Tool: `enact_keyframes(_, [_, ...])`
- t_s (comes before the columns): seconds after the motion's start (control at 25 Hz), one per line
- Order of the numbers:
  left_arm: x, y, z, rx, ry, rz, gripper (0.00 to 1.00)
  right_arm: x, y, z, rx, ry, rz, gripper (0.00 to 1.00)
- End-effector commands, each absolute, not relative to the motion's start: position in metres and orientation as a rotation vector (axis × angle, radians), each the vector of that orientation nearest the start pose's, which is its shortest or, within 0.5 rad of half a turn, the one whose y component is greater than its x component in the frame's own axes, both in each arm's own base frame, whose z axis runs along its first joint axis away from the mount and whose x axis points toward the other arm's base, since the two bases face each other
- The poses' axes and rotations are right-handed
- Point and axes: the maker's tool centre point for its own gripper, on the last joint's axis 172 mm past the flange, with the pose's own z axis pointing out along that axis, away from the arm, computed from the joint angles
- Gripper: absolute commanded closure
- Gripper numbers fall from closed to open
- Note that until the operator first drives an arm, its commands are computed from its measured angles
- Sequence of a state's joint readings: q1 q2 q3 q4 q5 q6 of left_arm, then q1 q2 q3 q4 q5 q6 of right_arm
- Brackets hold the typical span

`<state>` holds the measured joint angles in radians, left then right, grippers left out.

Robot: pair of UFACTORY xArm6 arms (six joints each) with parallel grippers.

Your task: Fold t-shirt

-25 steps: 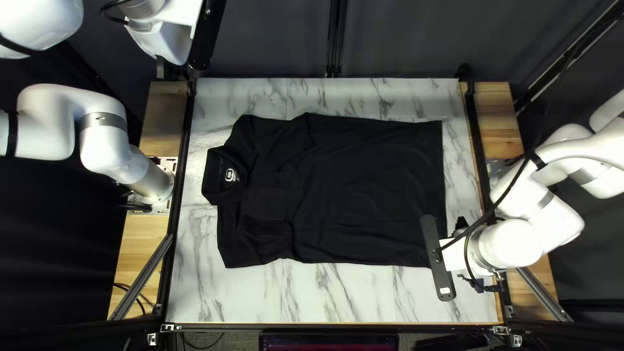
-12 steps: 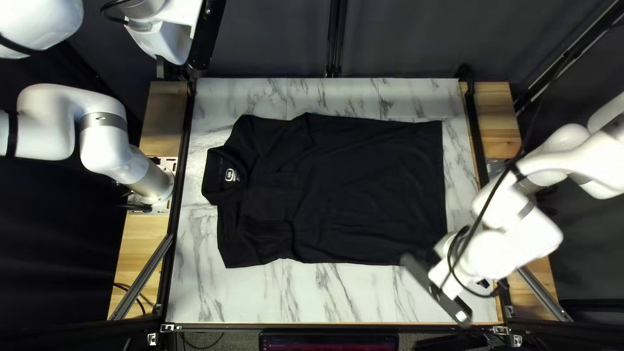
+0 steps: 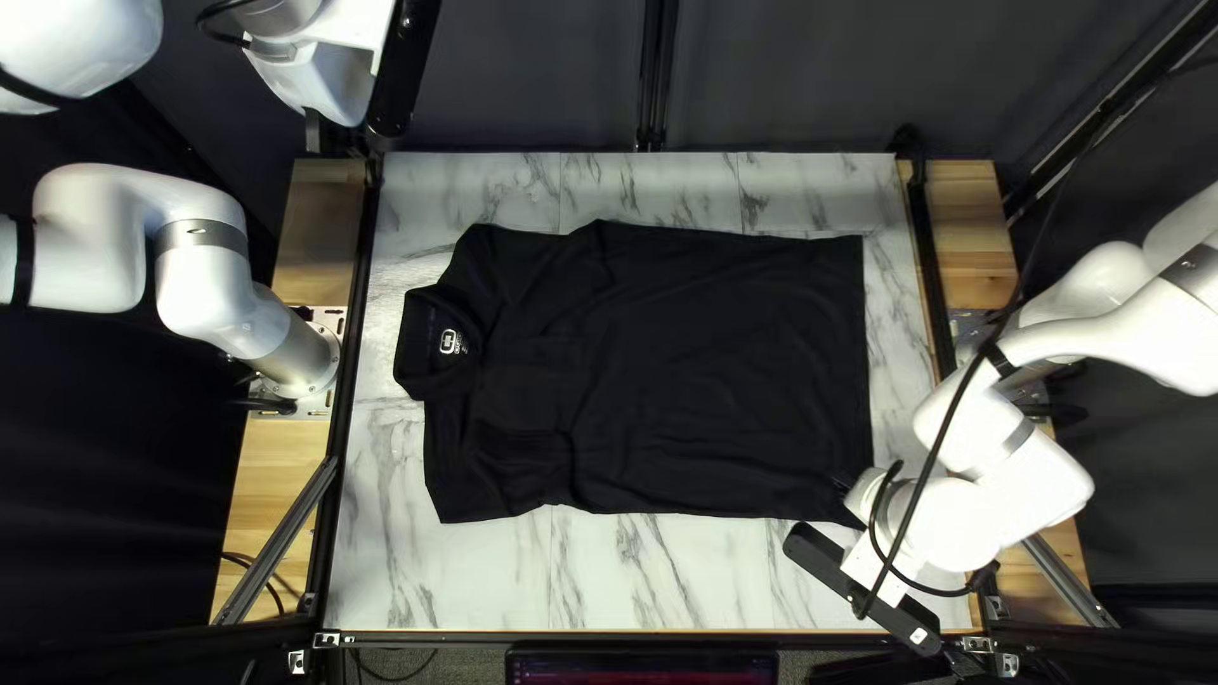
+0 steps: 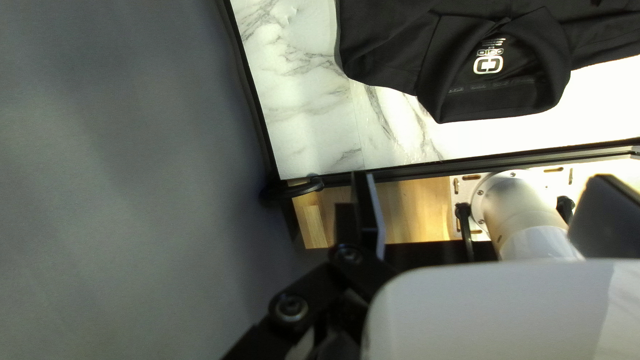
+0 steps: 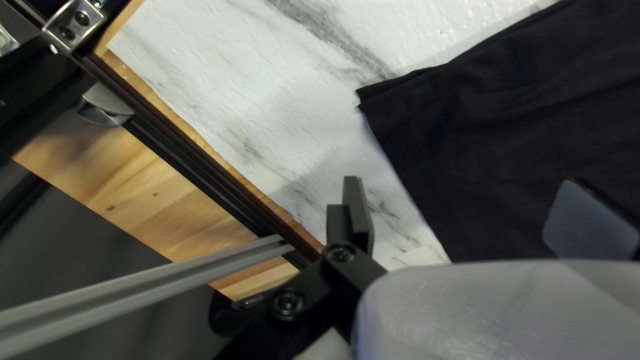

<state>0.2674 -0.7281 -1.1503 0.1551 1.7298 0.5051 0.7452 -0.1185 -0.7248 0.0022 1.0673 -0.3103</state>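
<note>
Your black t-shirt (image 3: 723, 368) lies spread across the marble-patterned table (image 3: 685, 577), collar (image 4: 497, 100) toward your left arm (image 3: 260, 324) and hem toward your right arm (image 3: 1002, 520), and it has not shifted over the last second. What has changed is the right arm: its wrist has swung round, taking the black bar (image 3: 818, 558) on it from over the hem's near corner to a slant nearer the table's near edge. That looks like lining up for a grasp at the hem, so you are probably still at the start, with the first fold to make. The top left view leaves that corner partly behind the wrist; your right wrist view shows it plainly, two edges of cloth (image 5: 400, 93) slightly apart, ahead of the right gripper (image 5: 463, 190). That gripper is wide and holding nothing, one finger over bare marble, the other over cloth, so you would likely need to shift and lower it, and watch that you catch both layers. Your left gripper (image 4: 483, 183), also spread wide and empty, is out past the table's edge beyond the collar; its own wrist view gives you the collar and its pale label (image 4: 489, 65) closer up, but no hem
</note>
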Motion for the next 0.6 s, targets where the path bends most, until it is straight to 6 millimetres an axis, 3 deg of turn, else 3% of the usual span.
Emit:
enact_keyframes(0.04, [0.247, 0.112, 0.441, -2.929, 0.296, -0.119, 0.00, 0.244, 0.236, 0.087, -2.584, -1.936, 0.279, 0.00])
enact_keyframes(0.28, [0.247, 0.112, 0.441, -2.929, 0.296, -0.119, 0.00, 0.244, 0.236, 0.087, -2.584, -1.936, 0.279, 0.00])
enact_keyframes(0.44, [0.247, 0.112, 0.441, -2.929, 0.296, -0.119, 0.00, 0.249, 0.232, 0.059, -2.614, -1.888, 0.270, 0.00])
enact_keyframes(0.6, [0.247, 0.112, 0.441, -2.929, 0.296, -0.119, 0.00, 0.248, 0.227, 0.047, -2.638, -1.850, 0.267, 0.00])
